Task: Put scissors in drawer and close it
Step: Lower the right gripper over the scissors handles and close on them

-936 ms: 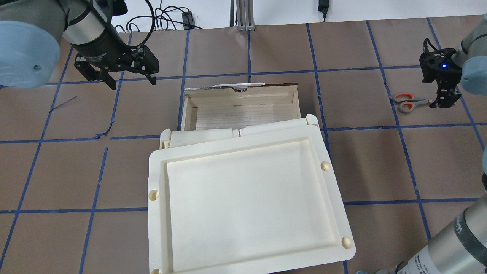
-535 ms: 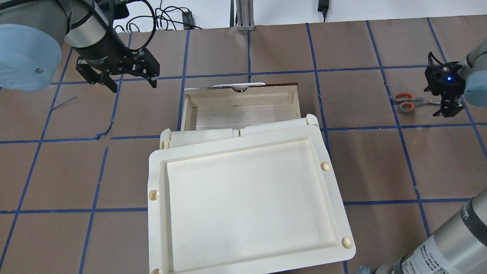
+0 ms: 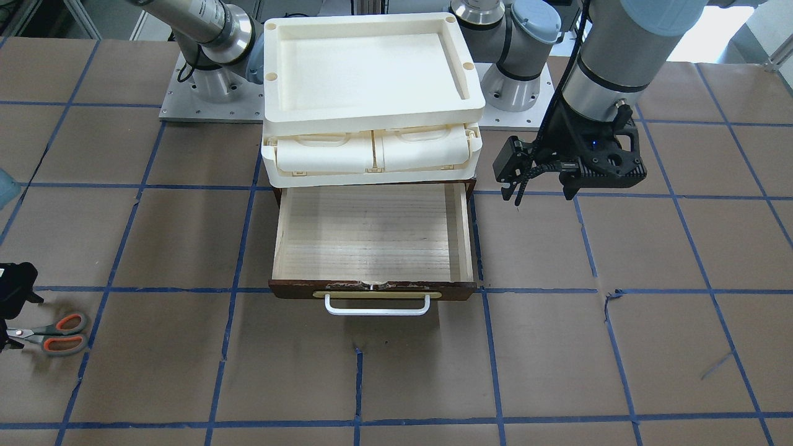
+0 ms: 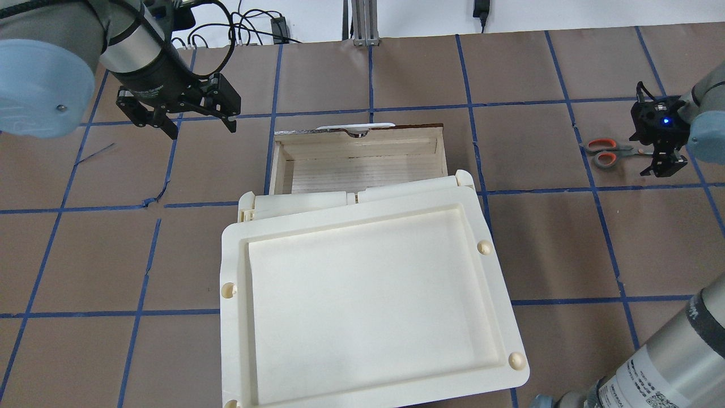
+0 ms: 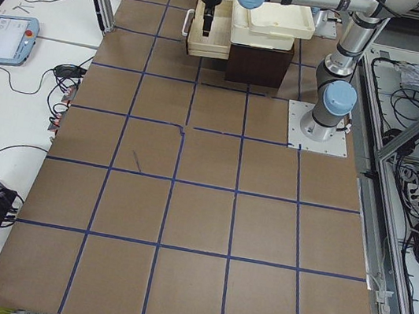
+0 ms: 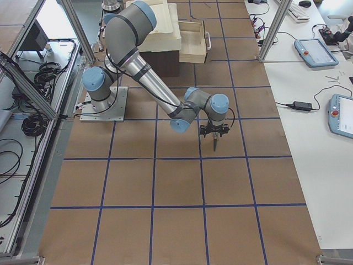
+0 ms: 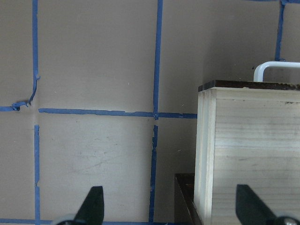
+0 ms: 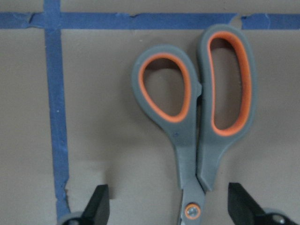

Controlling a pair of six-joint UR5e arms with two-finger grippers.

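Scissors [image 4: 609, 152] flat on the table [image 4: 538, 238], well right of the open drawer [image 4: 357, 170], long axis left-right, handle end toward the drawer. Right gripper [image 4: 667, 164] above them, jaws wide apart; left gripper [image 4: 201, 129] gaping too.

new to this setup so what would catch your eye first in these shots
The big cream tray dominates the centre of the table, with the wooden drawer pulled open and empty beneath it. Far off on the robot's right, small orange-lined scissors lie flat on the table, the open right hand poised astride them near the pivot.
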